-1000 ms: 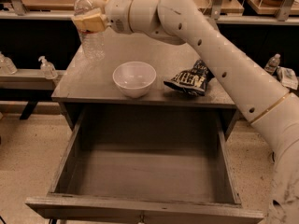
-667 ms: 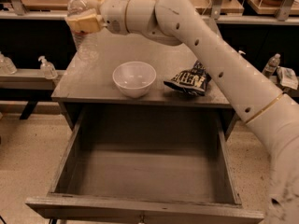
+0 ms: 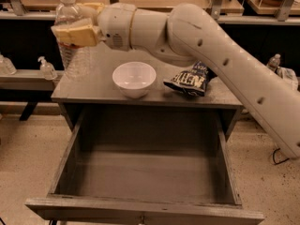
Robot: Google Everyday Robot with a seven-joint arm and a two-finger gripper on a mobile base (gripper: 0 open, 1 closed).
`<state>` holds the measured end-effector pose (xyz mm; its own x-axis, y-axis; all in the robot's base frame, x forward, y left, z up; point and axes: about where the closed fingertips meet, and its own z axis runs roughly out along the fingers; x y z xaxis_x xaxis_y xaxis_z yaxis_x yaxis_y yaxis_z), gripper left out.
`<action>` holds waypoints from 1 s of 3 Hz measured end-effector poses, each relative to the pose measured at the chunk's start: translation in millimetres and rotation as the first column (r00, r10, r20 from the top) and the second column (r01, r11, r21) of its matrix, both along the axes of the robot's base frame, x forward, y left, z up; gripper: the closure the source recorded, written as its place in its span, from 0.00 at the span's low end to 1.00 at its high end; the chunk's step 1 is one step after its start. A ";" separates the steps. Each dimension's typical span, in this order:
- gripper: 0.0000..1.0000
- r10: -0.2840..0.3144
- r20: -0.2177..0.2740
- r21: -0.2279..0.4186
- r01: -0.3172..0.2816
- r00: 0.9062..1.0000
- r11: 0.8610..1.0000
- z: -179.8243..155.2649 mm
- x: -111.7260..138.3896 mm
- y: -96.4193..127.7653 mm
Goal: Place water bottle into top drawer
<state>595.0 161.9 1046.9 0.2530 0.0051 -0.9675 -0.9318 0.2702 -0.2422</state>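
The water bottle (image 3: 70, 55) is clear ribbed plastic with a white cap. It is held upright over the left rear corner of the grey cabinet top (image 3: 93, 90). My gripper (image 3: 75, 33) reaches in from the right and is shut on the bottle's upper body, its tan fingers (image 3: 70, 32) across it. The top drawer (image 3: 140, 210) is pulled wide open below the cabinet top, toward the camera, and its inside shows nothing in it. The bottle is behind and to the left of the drawer opening.
A white bowl (image 3: 134, 78) and a dark snack bag (image 3: 190, 78) sit on the cabinet top under my arm. Small pump-top bottles (image 3: 47, 68) stand on a low shelf at the left. A small clear bottle (image 3: 274, 61) stands far right.
My gripper has carried the water bottle to the left, from over the cabinet top's rear toward its left edge. The bowl, bag and drawer have not moved.
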 end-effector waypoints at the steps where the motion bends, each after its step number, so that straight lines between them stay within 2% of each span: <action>1: 1.00 -0.023 -0.059 -0.005 0.022 0.998 1.000 -11.5 -56.9 -11.8; 2: 1.00 -0.057 -0.107 -0.057 0.051 0.993 0.997 -52.3 -76.0 -33.2; 3: 1.00 -0.057 -0.107 -0.057 0.051 0.993 0.997 -52.3 -76.0 -33.2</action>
